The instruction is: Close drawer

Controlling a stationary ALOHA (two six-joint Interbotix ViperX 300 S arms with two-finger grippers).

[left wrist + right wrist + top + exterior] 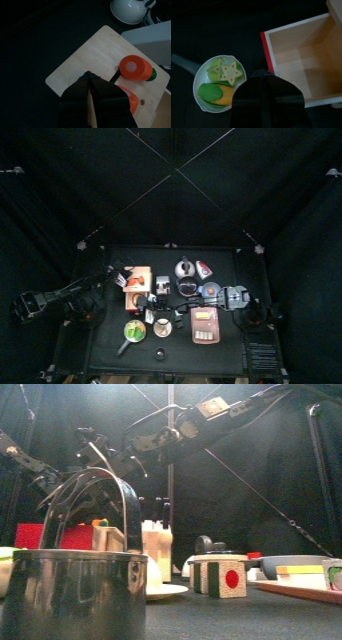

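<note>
My right gripper [263, 75] has its fingers pressed together, with nothing between them. The drawer [304, 55] sits just past those fingertips, off to one side, pulled out so I can see its bare wood inside (it has a red edge). A bowl [211, 82] of toy food sits on their other side. My left gripper [88, 76] hangs over a wooden board [87, 50], fingers a little apart.

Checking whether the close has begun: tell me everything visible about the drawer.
The drawer is an open, pale wooden box with a red front edge, its inside empty and bare. In the right wrist view it lies just ahead of the right gripper, beside a white pan of toy vegetables. Whether the gripper touches it cannot be told.
</note>
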